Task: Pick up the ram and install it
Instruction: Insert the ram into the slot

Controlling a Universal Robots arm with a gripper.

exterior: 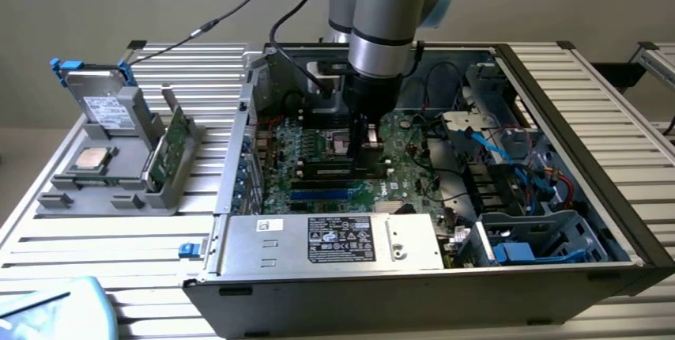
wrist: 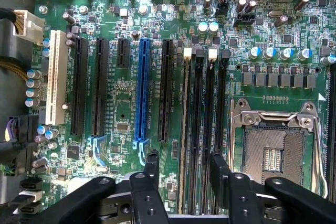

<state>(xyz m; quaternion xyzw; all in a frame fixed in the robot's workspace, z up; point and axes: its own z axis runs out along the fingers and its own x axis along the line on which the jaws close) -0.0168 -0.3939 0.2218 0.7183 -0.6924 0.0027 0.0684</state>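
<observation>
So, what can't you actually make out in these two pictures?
- Wrist view: the ram is seen edge-on, with one end hidden by the open tool, so full seating is unclear.
- Exterior view: the arm blocks the spot beneath the tool.
- Exterior view: the power supply label has print too small to read.

**A robotics lab bench**

A worktop (exterior: 95, 245) of ribbed aluminium profiles carries an open computer case (exterior: 422, 300) and a grey parts holder (exterior: 106, 195). A robot arm (exterior: 385, 8) reaches into the case, with a plain grey wall (exterior: 126, 0) behind.
</observation>
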